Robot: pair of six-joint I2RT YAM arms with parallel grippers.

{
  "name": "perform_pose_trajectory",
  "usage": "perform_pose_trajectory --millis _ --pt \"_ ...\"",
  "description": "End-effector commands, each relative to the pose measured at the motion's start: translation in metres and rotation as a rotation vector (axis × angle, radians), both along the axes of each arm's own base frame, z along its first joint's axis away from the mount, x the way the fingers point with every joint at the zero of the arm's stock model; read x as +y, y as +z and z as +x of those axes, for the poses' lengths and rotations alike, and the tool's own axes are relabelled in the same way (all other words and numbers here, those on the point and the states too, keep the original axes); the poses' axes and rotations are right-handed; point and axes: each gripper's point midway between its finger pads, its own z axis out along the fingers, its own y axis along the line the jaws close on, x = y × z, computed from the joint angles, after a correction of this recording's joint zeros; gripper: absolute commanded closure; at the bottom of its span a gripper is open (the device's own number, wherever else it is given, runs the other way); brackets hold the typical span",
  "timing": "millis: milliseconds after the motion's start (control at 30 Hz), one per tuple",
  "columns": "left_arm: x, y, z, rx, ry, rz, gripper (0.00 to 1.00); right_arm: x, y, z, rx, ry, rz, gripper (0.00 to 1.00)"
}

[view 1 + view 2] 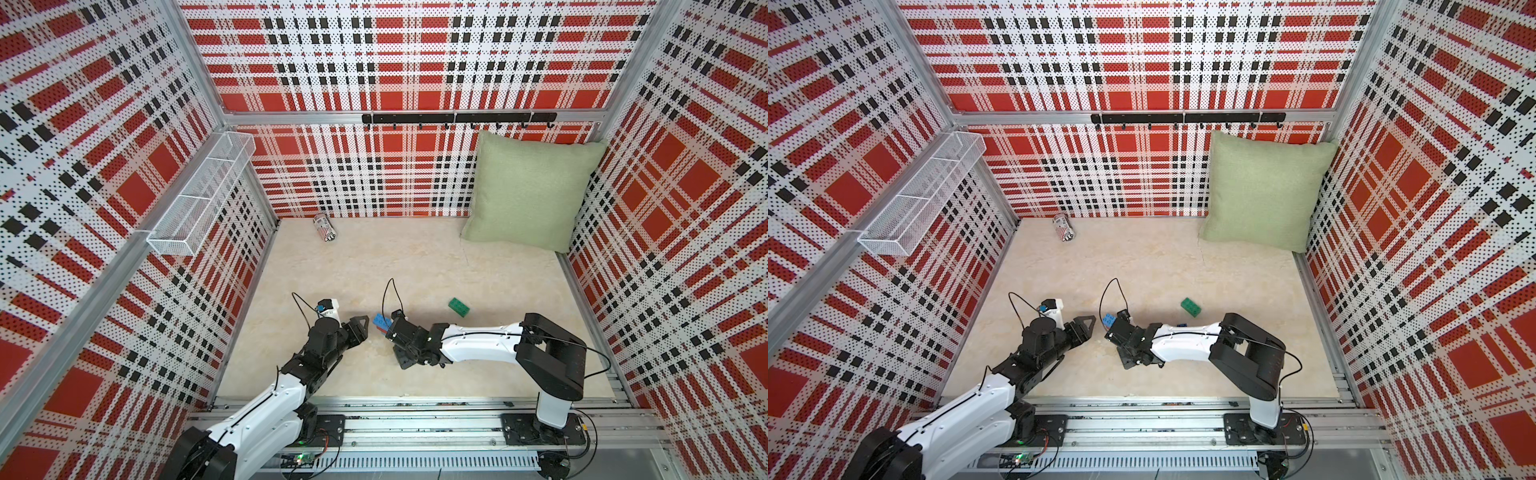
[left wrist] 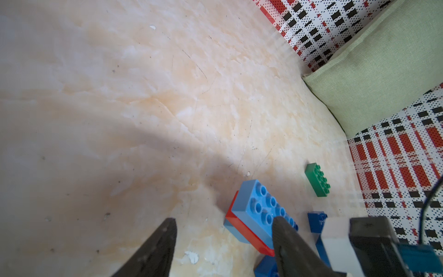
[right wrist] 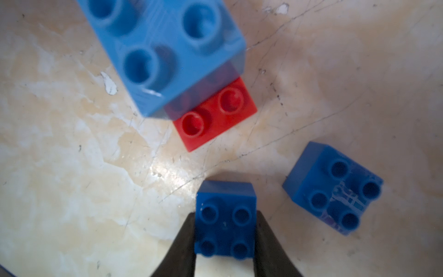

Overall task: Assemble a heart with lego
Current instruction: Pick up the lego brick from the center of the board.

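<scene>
— How far along are we getting with the heart?

— We are only starting. Nearest us, our left gripper [image 2: 223,219] is hanging spread and empty just beside the stack. Our right gripper [image 3: 224,217] is pinching a small square dark blue studded plastic brick [image 3: 225,227] by two opposite sides. We cannot tell whether that brick is resting on the pale marbled tabletop [image 3: 72,191] or lifted clear of it.

— And what are we counting as built?

— Just beyond the held brick, the heart [image 1: 380,322] is sitting on the table as a short stack. A long light blue studded brick [image 2: 261,208] is riding on a long red studded brick [image 3: 215,120], whose end is poking out with two studs bare. In the left wrist view we are reading one more light blue layer under the red.

— So what are we lacking?

— Most of it, we are judging. A second small dark blue square brick [image 3: 333,189] is lying loose near the held one, apart from the stack. Farther out, a long green studded brick [image 1: 459,307] is lying alone, well apart from the stack. The right arm is hiding some of the table, so we are not accounting for every small brick.

— Anything beyond that?

— Only a striped can [image 1: 325,227] lying on its side and a pale green cushion [image 1: 528,191] leaning at the far wall. We are treating neither as ours to build with.
</scene>
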Motion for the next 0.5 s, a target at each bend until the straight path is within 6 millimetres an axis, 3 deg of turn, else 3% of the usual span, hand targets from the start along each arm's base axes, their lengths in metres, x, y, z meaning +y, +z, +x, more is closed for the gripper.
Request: perform_pose_trajectory --millis 0,267,367,467 --pt "-0.014 0.024 0.008 -0.051 -0.046 -0.019 0.31 0.008 0.03 0.004 -0.046 0.078 0.025 0.7" --pt "-0.025 0.017 0.017 -0.011 -0.09 0.028 0.26 0.002 0.075 0.026 -0.096 0.238 0.088 0.71" --pt "-0.028 0.014 0.02 -0.004 -0.108 0.045 0.25 0.007 0.083 0.032 -0.112 0.292 0.11 0.7" --pt "-0.032 0.008 0.02 0.014 -0.133 0.057 0.25 0.01 0.079 0.038 -0.111 0.318 0.099 0.7"
